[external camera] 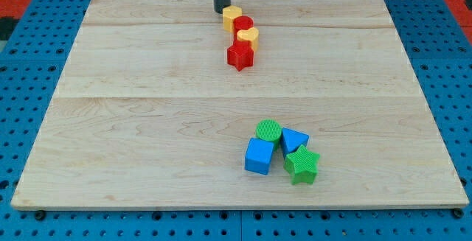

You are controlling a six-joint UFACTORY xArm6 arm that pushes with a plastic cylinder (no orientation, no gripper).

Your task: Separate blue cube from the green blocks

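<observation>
The blue cube [259,156] sits at the lower middle of the wooden board, touching the green round block [268,132] just above it. A green star block [301,165] lies to the cube's right, close beside it. A blue triangular block [293,140] sits between the two green blocks. My tip [220,10] is at the view's top, far from this cluster, just left of a yellow block [231,17].
A row of blocks runs down from the tip: the yellow block, a red round block [243,26], a yellow heart [248,37] and a red star [240,55]. The board [147,123] lies on a blue pegboard table [22,86].
</observation>
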